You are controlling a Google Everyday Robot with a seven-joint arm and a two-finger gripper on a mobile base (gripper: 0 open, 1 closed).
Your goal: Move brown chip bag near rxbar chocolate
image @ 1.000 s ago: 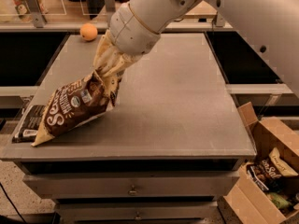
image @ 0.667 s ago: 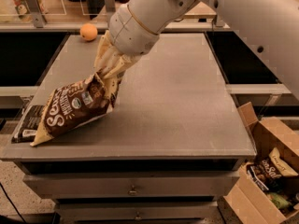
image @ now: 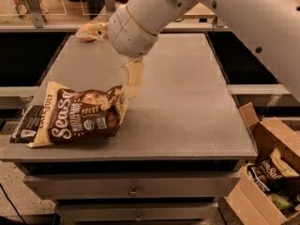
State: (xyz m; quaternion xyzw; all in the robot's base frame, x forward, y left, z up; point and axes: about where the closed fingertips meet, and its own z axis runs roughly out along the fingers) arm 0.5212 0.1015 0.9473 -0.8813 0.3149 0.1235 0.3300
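Note:
The brown chip bag [image: 84, 115] lies flat at the front left of the grey table [image: 187, 107], its white "Sea S" lettering facing up. Its left edge overlaps the rxbar chocolate [image: 28, 123], a flat black bar with a small white patch, at the table's left edge. My gripper [image: 130, 86] hangs from the big white arm just above the bag's upper right corner. It is open, and one pale finger [image: 133, 76] points down at that corner. It holds nothing.
An orange [image: 89, 32] sits at the table's back left, partly behind the gripper's other finger. A cardboard box [image: 262, 172] with snack bags stands on the floor at the right. Drawers are below the tabletop, and shelves stand behind it.
The bag's right end was held up by the gripper. Now the bag lies flat, and the gripper has let go and lifted slightly.

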